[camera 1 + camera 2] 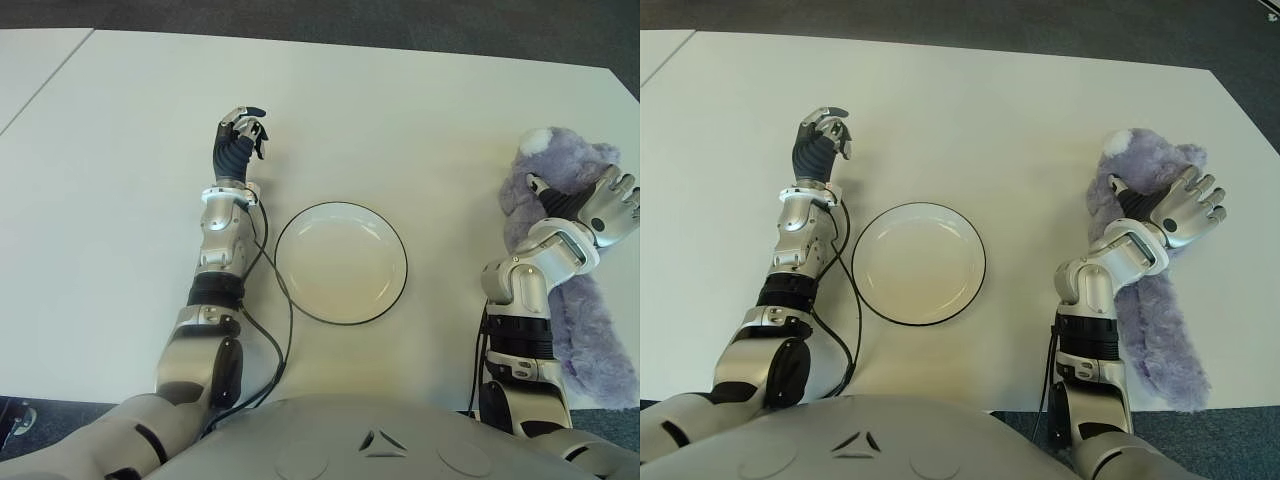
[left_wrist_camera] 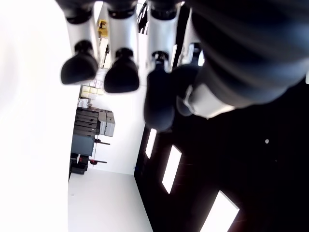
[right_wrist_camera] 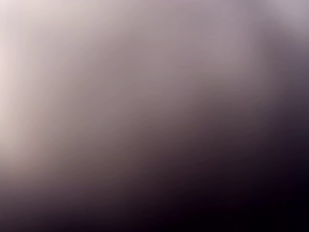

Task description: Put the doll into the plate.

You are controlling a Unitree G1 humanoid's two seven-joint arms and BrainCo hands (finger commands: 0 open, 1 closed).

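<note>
Count on the white table (image 1: 420,110): one round white plate with a dark rim (image 1: 341,262); one fluffy lavender plush doll (image 1: 1155,330); two robot hands, left (image 1: 240,133) and right (image 1: 1188,205).

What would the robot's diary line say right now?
doll: on table, right of plate | plate: empty | right hand: over doll, grip unclear | left hand: left of plate, curled, empty

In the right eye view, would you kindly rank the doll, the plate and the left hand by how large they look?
1. doll, the long purple plush under the right hand, partly hidden by that arm.
2. plate, clearly smaller in extent.
3. left hand, smallest, fingers curled, holding nothing.
</note>
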